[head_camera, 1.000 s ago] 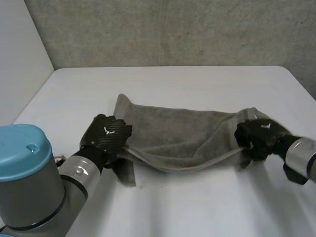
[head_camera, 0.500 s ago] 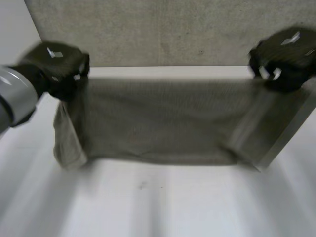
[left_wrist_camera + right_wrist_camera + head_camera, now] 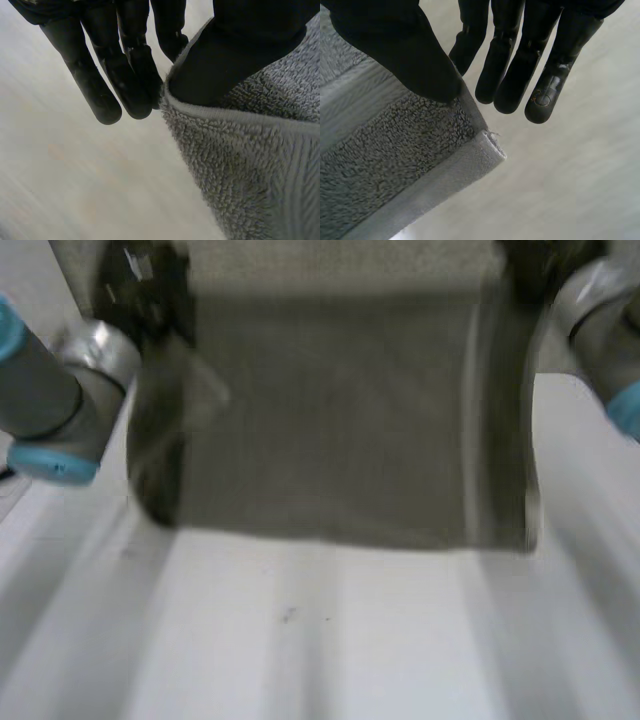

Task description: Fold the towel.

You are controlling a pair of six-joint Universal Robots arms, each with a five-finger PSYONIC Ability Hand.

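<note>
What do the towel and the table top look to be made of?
Towel: grey terry cloth, likely cotton, with a looped fuzzy pile and a flat woven hem band. Table: smooth, matte white top, perhaps laminate or painted board; the look leaves it open.

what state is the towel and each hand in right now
towel: held up, hanging spread out between the two hands
left hand: shut on the towel, thumb pinching its hemmed edge against the fingers
right hand: shut on the towel, thumb pinching a corner
</note>
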